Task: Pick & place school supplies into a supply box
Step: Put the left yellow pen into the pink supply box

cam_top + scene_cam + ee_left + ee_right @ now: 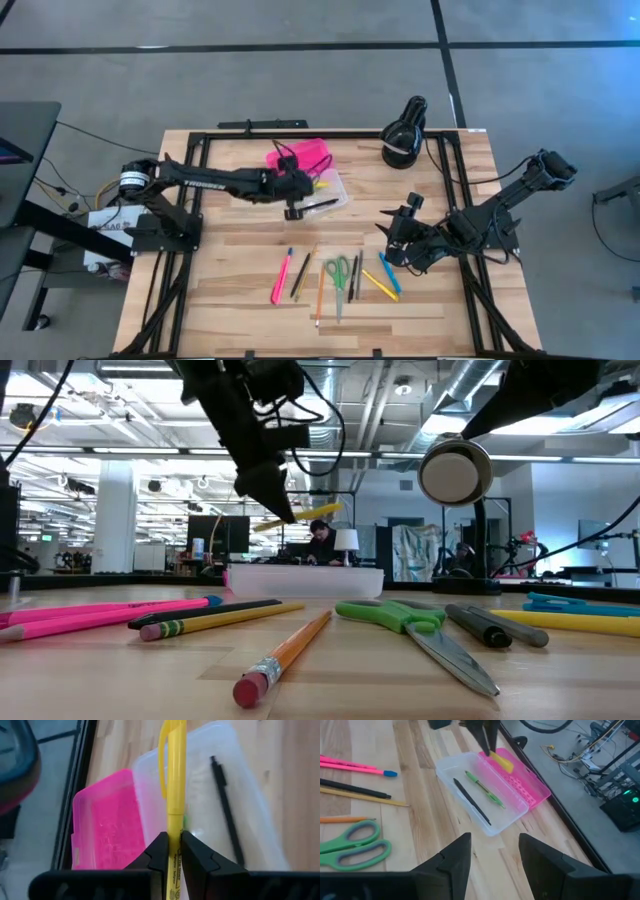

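Observation:
The supply box lies open at the table's far middle, its pink lid [300, 155] beside its clear base [332, 192]. A black pen [472, 802] and a green pen [485, 787] lie in the base. My left gripper [303, 188] hovers over the box, shut on a yellow marker [175, 780]. My right gripper [492, 862] stands open and apart at the table's right. Loose school supplies lie on the near table: pink markers [280, 280], pencils [318, 295], green scissors [338, 272], yellow and blue pens [385, 280]. My left gripper pinches the yellow marker's barrel [174, 847] between its two fingers, on the labelled part away from the clipped cap. The fingers slant down from the table's left. The marker sticks out past the fingertips, lifted clear above the clear base and tilted.
A black rounded object with a white band [405, 135] stands at the far right of the table. A black frame [200, 150] runs along the table's edges. Bare wood lies between the box and the loose supplies.

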Motion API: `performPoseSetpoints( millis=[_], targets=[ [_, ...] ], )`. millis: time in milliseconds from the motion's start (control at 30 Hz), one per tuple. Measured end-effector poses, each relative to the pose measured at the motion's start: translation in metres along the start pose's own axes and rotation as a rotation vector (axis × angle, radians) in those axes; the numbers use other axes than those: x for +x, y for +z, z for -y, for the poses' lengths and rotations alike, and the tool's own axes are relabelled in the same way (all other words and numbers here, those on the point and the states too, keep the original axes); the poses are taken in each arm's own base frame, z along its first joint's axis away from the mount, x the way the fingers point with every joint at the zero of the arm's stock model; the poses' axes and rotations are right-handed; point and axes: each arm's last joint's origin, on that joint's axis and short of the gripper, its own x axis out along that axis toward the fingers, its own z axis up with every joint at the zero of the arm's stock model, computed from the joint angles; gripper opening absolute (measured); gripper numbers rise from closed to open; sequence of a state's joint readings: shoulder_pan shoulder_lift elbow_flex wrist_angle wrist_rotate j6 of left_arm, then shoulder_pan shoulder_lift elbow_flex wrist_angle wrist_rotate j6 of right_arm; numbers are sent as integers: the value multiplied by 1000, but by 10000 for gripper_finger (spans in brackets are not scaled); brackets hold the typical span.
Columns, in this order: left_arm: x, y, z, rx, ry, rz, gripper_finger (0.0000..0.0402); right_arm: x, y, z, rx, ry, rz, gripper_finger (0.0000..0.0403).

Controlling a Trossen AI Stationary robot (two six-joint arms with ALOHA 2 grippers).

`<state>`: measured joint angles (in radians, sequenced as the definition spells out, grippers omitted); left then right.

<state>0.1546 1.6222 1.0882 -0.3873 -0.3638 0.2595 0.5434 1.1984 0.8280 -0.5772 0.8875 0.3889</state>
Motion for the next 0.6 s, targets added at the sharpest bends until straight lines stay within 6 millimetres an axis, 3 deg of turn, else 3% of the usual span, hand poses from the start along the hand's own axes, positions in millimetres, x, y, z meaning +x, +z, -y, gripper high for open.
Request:
performPoseSetpoints(
  millis=[300, 600],
  targets=[
    [9, -9, -21, -71, -38, -21, 38, -5, -1, -4, -11, 27, 6, 162],
    [14, -17, -17, -73, -57, -40, 108, -5, -1, -4, -6, 27, 9, 162]
  ],
)
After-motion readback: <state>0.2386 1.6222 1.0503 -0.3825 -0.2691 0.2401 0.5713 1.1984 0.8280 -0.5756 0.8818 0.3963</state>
